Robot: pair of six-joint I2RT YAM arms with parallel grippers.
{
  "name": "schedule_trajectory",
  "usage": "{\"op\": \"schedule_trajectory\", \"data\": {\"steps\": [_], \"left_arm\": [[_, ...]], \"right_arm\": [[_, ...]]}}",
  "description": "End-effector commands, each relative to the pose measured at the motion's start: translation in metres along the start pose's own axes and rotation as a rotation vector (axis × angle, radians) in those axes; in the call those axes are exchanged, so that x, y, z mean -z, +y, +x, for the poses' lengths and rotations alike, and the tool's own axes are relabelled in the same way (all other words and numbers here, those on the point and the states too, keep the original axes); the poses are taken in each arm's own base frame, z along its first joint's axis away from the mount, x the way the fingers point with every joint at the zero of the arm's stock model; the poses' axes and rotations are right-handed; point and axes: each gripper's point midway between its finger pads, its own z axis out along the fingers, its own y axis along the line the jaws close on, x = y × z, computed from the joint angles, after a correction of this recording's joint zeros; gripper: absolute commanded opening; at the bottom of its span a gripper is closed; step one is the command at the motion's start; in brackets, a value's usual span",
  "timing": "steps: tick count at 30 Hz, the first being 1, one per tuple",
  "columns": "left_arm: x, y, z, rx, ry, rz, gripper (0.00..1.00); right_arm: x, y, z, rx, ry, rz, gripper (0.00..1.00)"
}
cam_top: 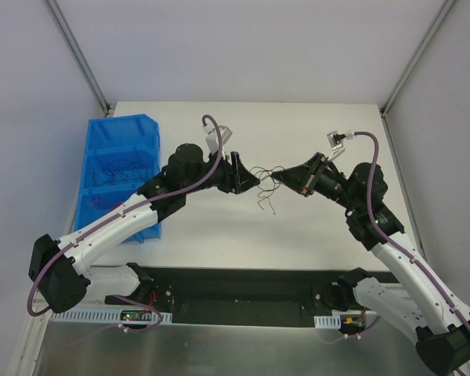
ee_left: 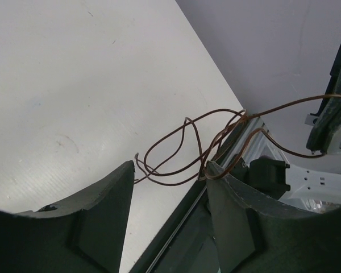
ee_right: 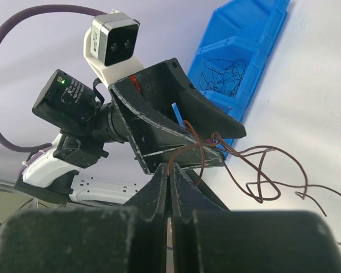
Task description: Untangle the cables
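Cables (cam_top: pixel 268 186): thin reddish-brown strands strung in the air between my two grippers, above the middle of the white table (cam_top: pixel 219 227), with loose curly ends hanging below the span

Blue bin (cam_top: pixel 121 157) sits at the table's left, well apart from the work. More hair-thin wires (cam_top: pixel 121 168) lie inside it.

Left gripper (ee_left: pixel 169 168): jaws stand well apart, nothing pinched. Several loops only hook round the tip of one finger (ee_left: pixel 238 216) and drape across the gap.

Right gripper (ee_right: pixel 169 170): jaws closed tight together, one strand coming out from between the tips. From the right wrist view the clamp looks real, but I cannot tell how much wire is inside it.

Risks as I judge them:
- Left side has no real hold. Any pull from the right could slide the loops off that fingertip and drop the tangle onto the table.
- If I close the left jaws here, they may catch several strands at once, and spreading the arms would then cinch the crossing instead of opening it.
- The wire is very fine, so a hard pull could slip it through the right pads or kink it
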Motion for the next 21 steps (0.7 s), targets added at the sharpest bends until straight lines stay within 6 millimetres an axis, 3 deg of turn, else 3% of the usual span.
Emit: {"op": "schedule_trajectory", "data": {"steps": [1, 6, 10, 14, 16, 21], "left_arm": [[-0.006, -0.008, -0.023, -0.052, -0.102, -0.061, 0.53], [-0.014, 0.006, -0.023, -0.064, -0.169, -0.193, 0.63], [-0.019, 0.019, -0.025, -0.092, -0.223, -0.311, 0.59], [-0.021, 0.061, -0.004, -0.1, -0.193, -0.49, 0.56], [-0.02, 0.087, 0.014, -0.103, -0.155, -0.588, 0.59], [-0.016, 0.137, 0.049, -0.093, -0.074, -0.743, 0.66]], "right_arm": [[0.0, 0.018, -0.006, 0.001, -0.026, -0.061, 0.0], [-0.004, 0.013, -0.005, -0.061, -0.081, -0.05, 0.0], [-0.005, 0.014, -0.009, -0.113, -0.137, -0.054, 0.0], [0.003, 0.023, -0.02, -0.101, -0.2, -0.062, 0.0], [0.008, 0.033, -0.03, -0.078, -0.236, -0.066, 0.0], [0.029, 0.071, -0.057, 0.002, -0.329, -0.117, 0.0]]}}
